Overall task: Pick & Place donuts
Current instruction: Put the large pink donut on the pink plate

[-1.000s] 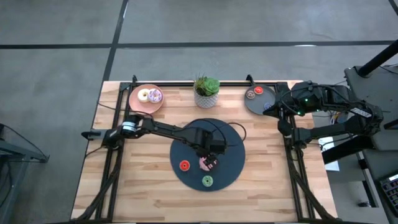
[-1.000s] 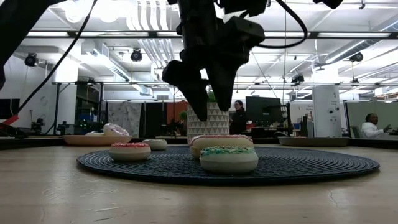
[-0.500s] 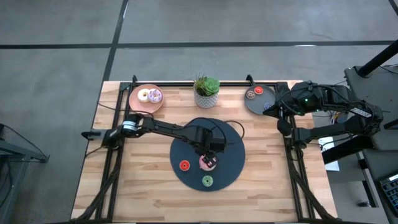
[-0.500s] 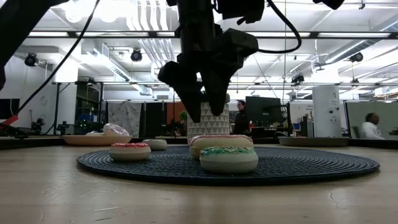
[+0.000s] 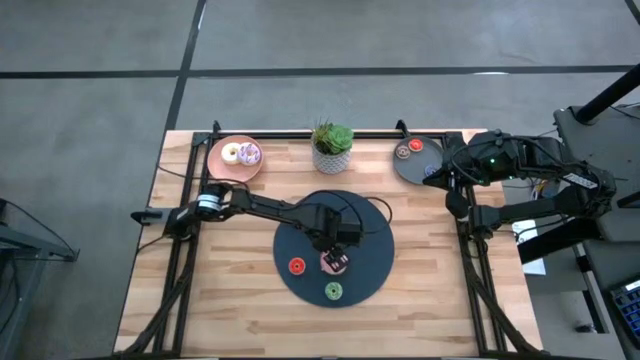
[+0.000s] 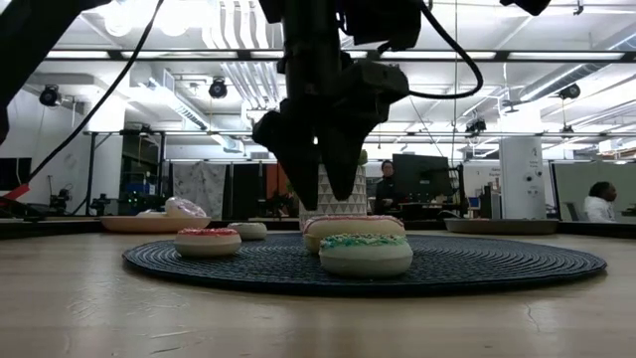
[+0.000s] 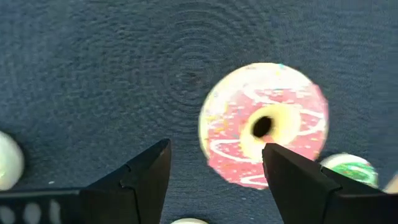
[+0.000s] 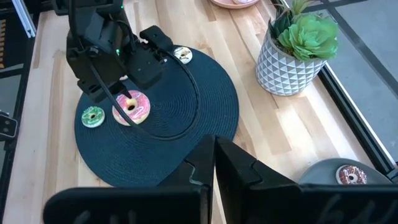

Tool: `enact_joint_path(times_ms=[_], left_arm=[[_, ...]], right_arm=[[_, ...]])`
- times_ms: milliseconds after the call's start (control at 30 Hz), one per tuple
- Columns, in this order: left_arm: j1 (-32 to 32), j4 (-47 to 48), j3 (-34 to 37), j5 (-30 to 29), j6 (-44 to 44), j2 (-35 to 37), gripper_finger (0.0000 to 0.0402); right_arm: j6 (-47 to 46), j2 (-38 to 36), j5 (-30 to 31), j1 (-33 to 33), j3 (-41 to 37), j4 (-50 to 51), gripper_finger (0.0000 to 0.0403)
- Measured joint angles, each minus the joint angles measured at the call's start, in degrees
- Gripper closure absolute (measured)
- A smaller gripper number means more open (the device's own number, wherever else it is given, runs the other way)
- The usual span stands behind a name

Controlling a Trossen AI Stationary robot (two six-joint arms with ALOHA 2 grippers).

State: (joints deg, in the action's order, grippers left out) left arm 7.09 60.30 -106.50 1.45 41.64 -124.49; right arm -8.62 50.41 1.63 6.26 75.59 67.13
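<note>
Since the pink donut lies flat on the dark mat, I hover my left claw fingers-apart just above it, right claw parked shut by the grey plate

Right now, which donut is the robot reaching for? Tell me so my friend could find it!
Find the big dark round mat in the middle of the wooden table. Right under the left gripper, which hangs open above it, lies the pink donut. It is bigger than the red donut and green donut beside it, with white squiggles on top.
</note>
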Motion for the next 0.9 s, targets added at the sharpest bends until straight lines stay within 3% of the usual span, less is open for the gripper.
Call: enact_joint_path(times_ms=[900], left_arm=[[0.02, -2.84, 1.28, 1.72, -0.83, 0.07, 0.0177]], right_arm=[[-0.37, 0.0, 0.0, 0.0, 0.0, -0.02, 0.0394]])
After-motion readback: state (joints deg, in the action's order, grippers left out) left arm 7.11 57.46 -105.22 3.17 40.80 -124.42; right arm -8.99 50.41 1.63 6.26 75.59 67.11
